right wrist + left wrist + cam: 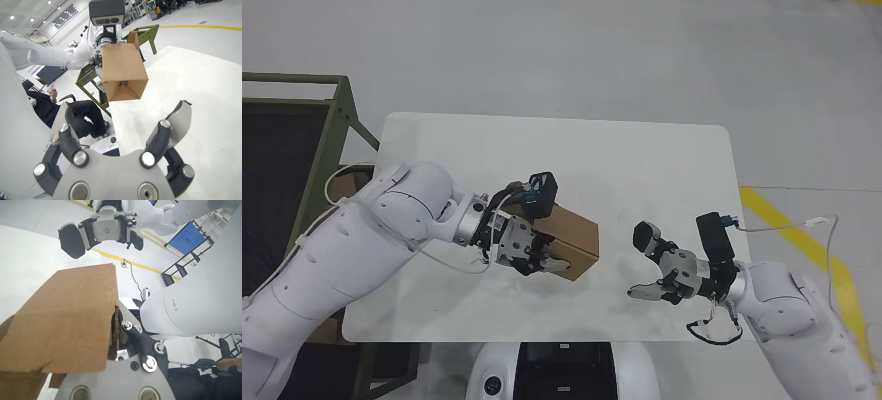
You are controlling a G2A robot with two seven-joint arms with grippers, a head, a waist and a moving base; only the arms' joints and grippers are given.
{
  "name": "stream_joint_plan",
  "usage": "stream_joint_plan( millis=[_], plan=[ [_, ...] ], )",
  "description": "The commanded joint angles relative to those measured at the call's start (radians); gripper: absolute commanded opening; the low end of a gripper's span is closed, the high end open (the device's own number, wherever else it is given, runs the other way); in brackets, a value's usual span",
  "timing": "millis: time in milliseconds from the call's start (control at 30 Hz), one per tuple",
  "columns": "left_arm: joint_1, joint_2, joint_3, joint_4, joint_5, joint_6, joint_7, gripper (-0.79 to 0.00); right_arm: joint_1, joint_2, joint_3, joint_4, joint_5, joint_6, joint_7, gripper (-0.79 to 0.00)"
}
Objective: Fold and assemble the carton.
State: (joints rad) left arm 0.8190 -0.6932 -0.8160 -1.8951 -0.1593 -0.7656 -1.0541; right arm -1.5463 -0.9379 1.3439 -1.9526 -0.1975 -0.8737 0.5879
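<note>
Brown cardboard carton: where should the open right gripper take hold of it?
Probably a side wall at the open end of the brown cardboard carton, coming straight in from the right gripper: that end faces it, and the left gripper holds the other.

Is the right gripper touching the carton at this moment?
Apart. In the top view a strip of bare table shows between the open right gripper and the near end of the carton; the right wrist view shows the same gap.

Matt cardboard carton (pixel 574 243), smooth table (pixel 642 160)
</note>
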Motion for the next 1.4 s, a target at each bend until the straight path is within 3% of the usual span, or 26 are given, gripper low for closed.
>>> stream_joint_plan(
  millis=[0, 433, 600, 767, 967, 1200, 1367],
  plan=[
    [0.01, -0.001, 0.005, 0.001, 0.028, 0.01, 0.007, -0.785, 0.0, 0.0, 0.0, 0.0, 0.0, 0.0, 0.0, 0.0],
    [-0.044, -0.01, 0.039, -0.109, 0.363, 0.115, -0.115, -0.785, 0.0, 0.0, 0.0, 0.0, 0.0, 0.0, 0.0, 0.0],
    [-0.097, -0.017, 0.131, -0.141, 0.495, 0.187, -0.187, -0.785, 0.0, 0.0, 0.0, 0.0, 0.0, 0.0, 0.0, 0.0],
    [-0.2, -0.037, 0.284, -0.137, 0.598, 0.207, -0.208, -0.785, 0.0, 0.0, 0.0, 0.0, 0.0, 0.0, 0.0, 0.0],
    [-0.359, -0.076, 0.472, -0.083, 0.65, 0.192, -0.193, -0.785, 0.0, 0.0, 0.0, 0.0, 0.0, 0.0, 0.0, 0.0],
    [-0.522, -0.149, 0.646, 0.019, 0.635, 0.182, -0.182, -0.785, 0.0, 0.0, 0.0, 0.0, 0.0, 0.0, 0.0, 0.0],
    [-0.513, -0.206, 0.646, 0.082, 0.674, 0.203, -0.204, -0.785, 0.0, 0.0, 0.0, 0.0, 0.0, 0.0, 0.0, 0.0]
  ],
)
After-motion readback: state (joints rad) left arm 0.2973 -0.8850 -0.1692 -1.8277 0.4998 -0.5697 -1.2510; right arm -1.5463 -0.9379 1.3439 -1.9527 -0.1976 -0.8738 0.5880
